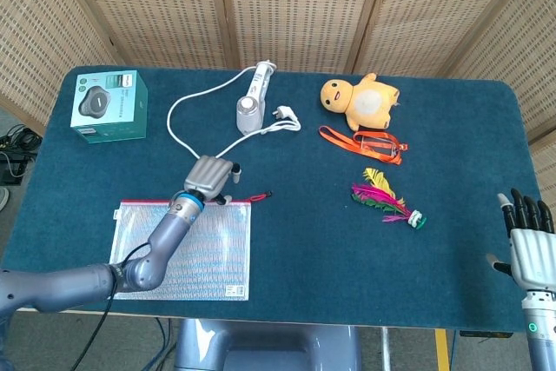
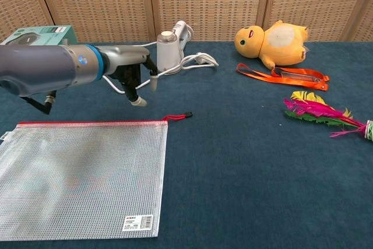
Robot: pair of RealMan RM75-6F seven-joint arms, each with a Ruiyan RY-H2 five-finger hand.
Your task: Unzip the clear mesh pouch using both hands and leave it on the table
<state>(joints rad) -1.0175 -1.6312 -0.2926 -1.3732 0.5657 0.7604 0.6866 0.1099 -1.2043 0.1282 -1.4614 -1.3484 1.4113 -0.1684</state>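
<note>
Wicker screens back the blue table [image 1: 469, 241]. At front left the mesh pouch [image 2: 81, 173] lies zipped; the left hand [image 2: 135, 77] hovers empty, fingers loosely apart, near its red pull [image 2: 178, 116]. The right hand [image 1: 530, 236] waits spread at far right. Next: pinch the pull.

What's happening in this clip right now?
The robot's left hand hovers just above the far right corner of the clear mesh pouch with a red zipper, near the red zipper pull, fingers pointing down and not touching it. The pouch lies flat on the blue table and looks zipped. The right hand waits level at the table's right edge, fingers apart, holding nothing.
</note>
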